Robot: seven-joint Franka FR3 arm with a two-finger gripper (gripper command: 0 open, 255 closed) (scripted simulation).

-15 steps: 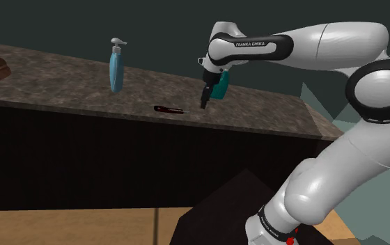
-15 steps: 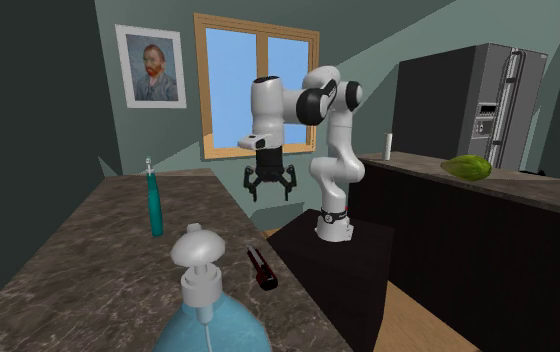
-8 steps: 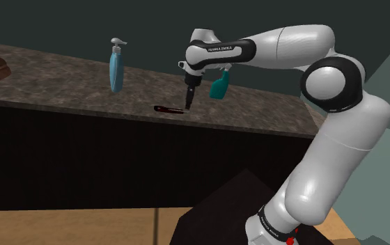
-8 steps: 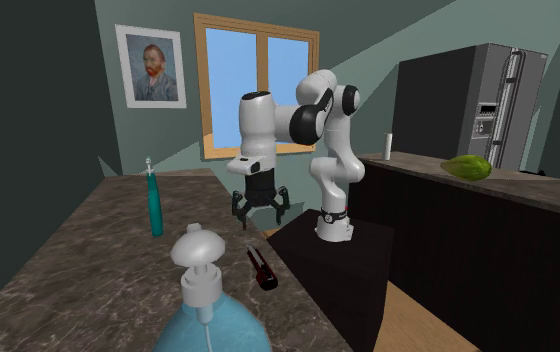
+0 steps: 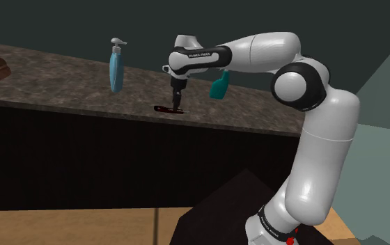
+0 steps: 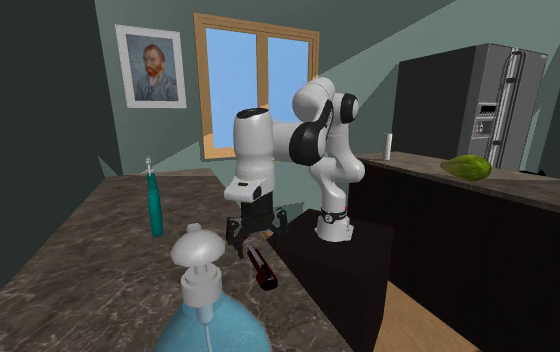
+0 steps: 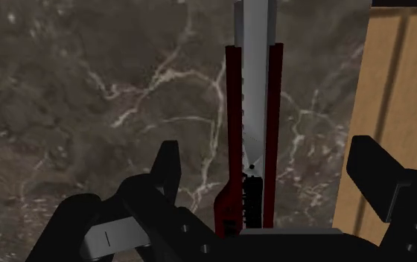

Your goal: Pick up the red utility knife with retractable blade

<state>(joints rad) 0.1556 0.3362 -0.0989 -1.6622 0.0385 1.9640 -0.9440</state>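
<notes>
Hand (image 7: 266, 160): fingers (image 7: 168, 160) spread wide, gripping nothing, low over the counter (image 7: 88, 97).
Red utility knife (image 7: 253, 149): flat on the counter, between the fingers, untouched.
Wrist view: grey blade strip along the red body.
Shoulder view: knife a dark sliver at the hand's 7 o'clock; blue spray bottle (image 5: 116, 66) at 10 o'clock.

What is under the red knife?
The red utility knife lies flat on the dark veined countertop. The patch of countertop directly beneath it is hidden by the knife itself.
</notes>
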